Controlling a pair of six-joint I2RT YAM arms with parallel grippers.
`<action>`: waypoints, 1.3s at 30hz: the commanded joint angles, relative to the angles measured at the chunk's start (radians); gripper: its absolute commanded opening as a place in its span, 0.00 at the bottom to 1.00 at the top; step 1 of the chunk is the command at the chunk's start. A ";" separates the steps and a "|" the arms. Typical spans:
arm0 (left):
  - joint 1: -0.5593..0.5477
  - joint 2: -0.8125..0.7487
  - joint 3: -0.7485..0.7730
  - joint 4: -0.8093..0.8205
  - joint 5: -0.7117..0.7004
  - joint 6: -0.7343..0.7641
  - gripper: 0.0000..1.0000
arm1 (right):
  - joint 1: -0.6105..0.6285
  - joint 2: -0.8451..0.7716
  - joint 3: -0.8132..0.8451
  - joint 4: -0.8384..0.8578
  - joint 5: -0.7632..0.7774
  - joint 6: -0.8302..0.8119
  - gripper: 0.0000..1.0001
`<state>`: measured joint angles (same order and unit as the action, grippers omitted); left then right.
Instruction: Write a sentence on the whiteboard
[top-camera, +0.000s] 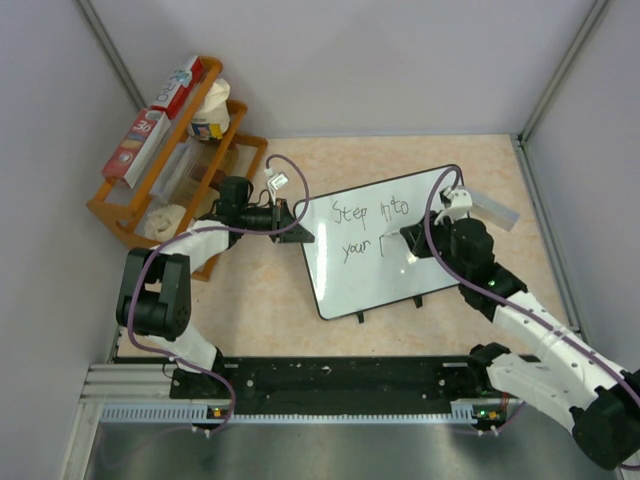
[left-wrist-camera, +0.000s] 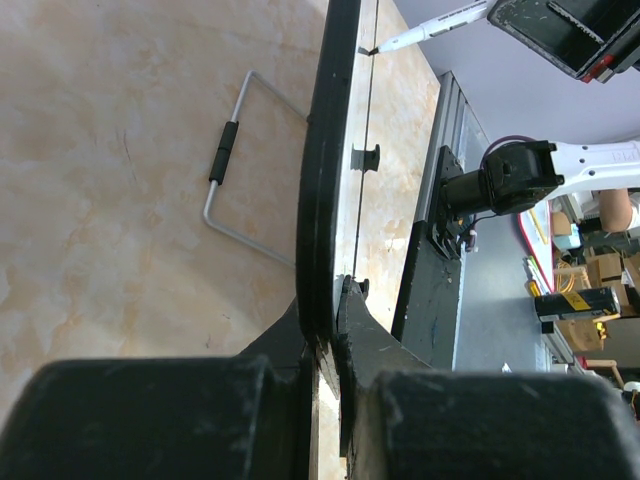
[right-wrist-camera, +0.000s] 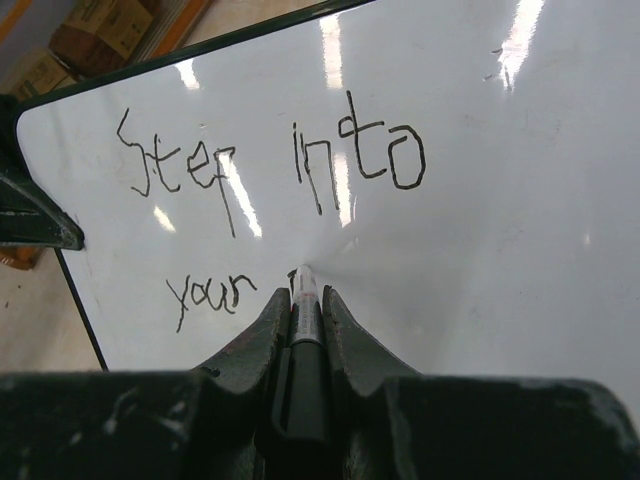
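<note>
The whiteboard (top-camera: 385, 275) lies tilted on the table, white with a thin black rim. On it the sentence (top-camera: 367, 212) reads "Step into" with "your" (top-camera: 355, 247) below, clear in the right wrist view (right-wrist-camera: 270, 165). My left gripper (top-camera: 287, 219) is shut on the whiteboard's left edge (left-wrist-camera: 322, 200). My right gripper (top-camera: 408, 243) is shut on a marker (right-wrist-camera: 305, 330), its tip touching the board right of "your", where a short dark stroke shows. The marker also shows in the left wrist view (left-wrist-camera: 430, 27).
An orange wooden rack (top-camera: 130, 205) with boxes and bottles stands at the back left. A small grey flat bar (top-camera: 492, 208) lies at the board's right corner. The board's wire stand (left-wrist-camera: 235, 150) shows beneath it. A black rail (top-camera: 330, 375) runs along the near edge.
</note>
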<state>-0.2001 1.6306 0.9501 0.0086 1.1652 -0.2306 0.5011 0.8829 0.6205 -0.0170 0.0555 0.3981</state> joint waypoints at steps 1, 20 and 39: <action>-0.044 0.040 -0.030 -0.039 -0.164 0.223 0.00 | -0.019 -0.019 -0.002 -0.021 0.049 -0.004 0.00; -0.044 0.041 -0.030 -0.039 -0.164 0.223 0.00 | -0.019 -0.036 -0.054 -0.031 -0.037 0.002 0.00; -0.045 0.041 -0.030 -0.039 -0.160 0.223 0.00 | -0.052 -0.105 -0.025 -0.004 -0.059 0.056 0.00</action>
<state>-0.2005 1.6325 0.9524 0.0059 1.1664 -0.2298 0.4740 0.7979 0.5640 -0.0380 -0.0189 0.4503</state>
